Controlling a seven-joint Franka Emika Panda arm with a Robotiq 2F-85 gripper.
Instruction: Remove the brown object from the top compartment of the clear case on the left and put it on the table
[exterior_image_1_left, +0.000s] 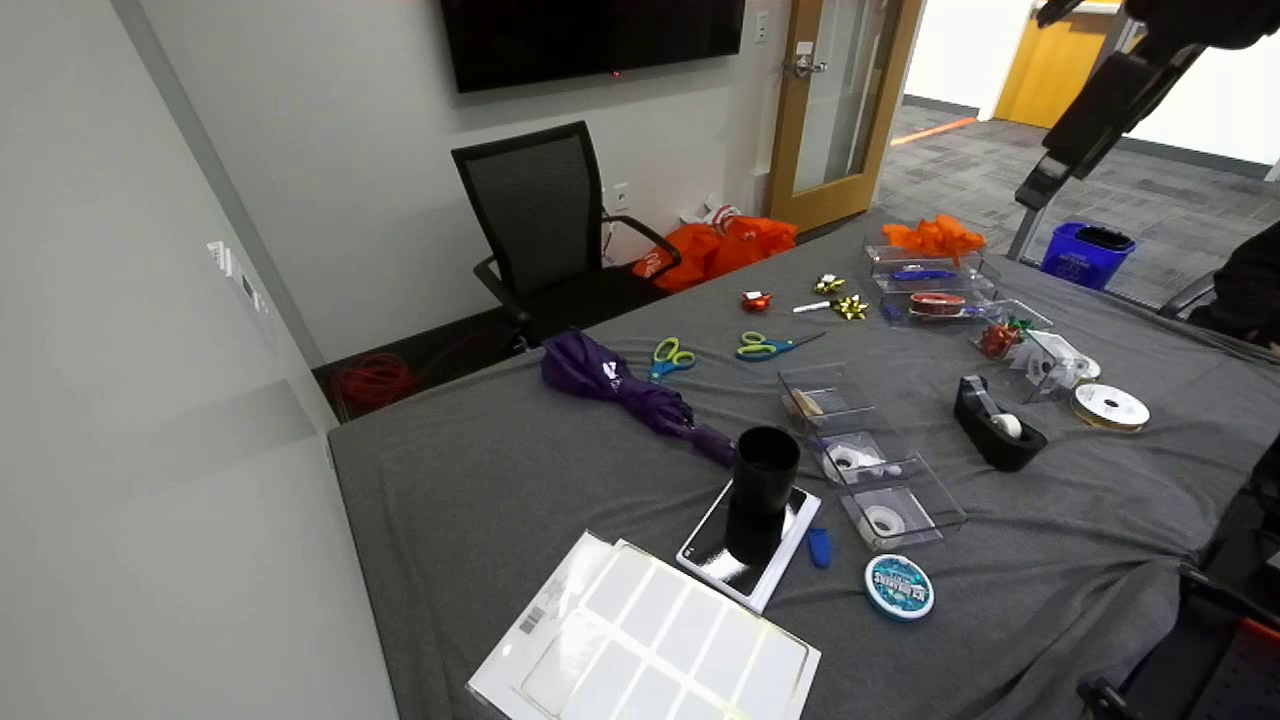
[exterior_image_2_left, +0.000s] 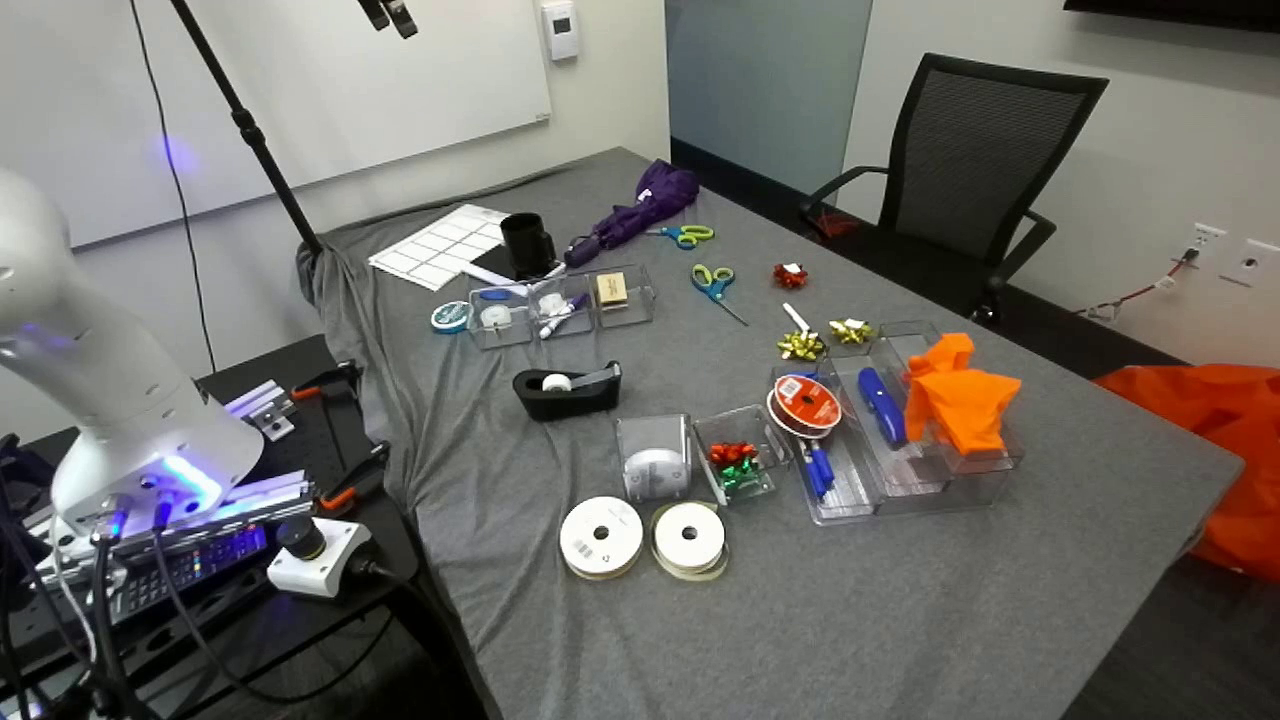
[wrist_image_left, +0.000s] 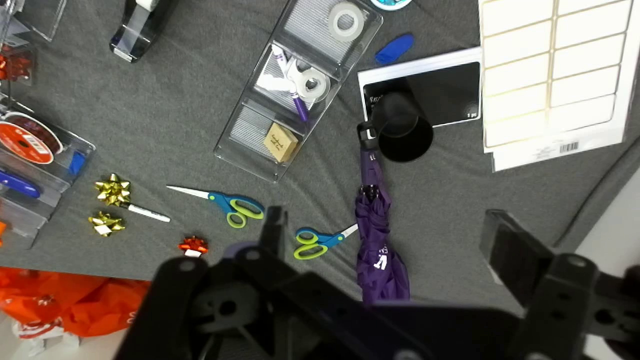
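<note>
Bright light; clear case (wrist_image_left: 265, 111) glinting; hand (wrist_image_left: 386, 227) blurred.

Office meeting room: whiteboard (exterior_image_2_left: 400, 90), wall screen (exterior_image_1_left: 600, 40), mesh-backed chair (exterior_image_2_left: 985, 170).
</note>
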